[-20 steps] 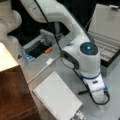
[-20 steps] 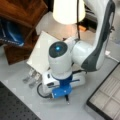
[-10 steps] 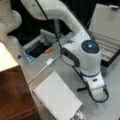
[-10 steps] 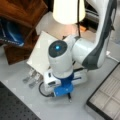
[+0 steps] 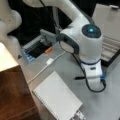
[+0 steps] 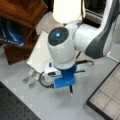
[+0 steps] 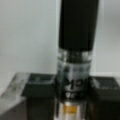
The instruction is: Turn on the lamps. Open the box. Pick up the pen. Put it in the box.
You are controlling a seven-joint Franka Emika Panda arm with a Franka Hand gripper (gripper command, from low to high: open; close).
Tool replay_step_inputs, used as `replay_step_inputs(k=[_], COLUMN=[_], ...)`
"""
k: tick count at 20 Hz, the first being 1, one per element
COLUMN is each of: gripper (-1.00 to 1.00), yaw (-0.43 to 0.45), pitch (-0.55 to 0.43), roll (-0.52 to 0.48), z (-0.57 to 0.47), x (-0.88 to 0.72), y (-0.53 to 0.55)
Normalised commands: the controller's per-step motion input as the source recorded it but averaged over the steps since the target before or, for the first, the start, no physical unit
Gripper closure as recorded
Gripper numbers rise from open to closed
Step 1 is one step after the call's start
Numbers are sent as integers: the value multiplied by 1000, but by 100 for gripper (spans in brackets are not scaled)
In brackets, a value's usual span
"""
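The gripper (image 7: 72,105) has its 2 fingers (image 7: 37,100) clamped on the pen (image 7: 75,50), holding it clear of the counter (image 6: 37,100). The box (image 6: 107,97) sits open at the counter's right edge; the lamp (image 6: 66,10) glows.

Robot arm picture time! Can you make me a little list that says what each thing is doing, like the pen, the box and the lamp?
gripper: closed around the pen, low over the table
pen: black with a silvery part, held between the fingers
box: open in both front views, lid up, grey compartments showing
lamp: shade glowing bright
notebook: lying flat on the table
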Motion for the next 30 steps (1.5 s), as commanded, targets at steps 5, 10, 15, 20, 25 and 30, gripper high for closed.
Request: replay_step_inputs(k=[5,10,15,20,25,30], gripper=[100,100,100,100,100,100], yaw=[-256,-359,-497,-480,-330,-317], pitch=[95,73,96,72,45,-7], roll=[24,25,-52,-65,-46,-41], z=[350,253,119,107,67,72], x=[-114,-56,-84,-131,-135,-154], y=[54,53,149,258,176,191])
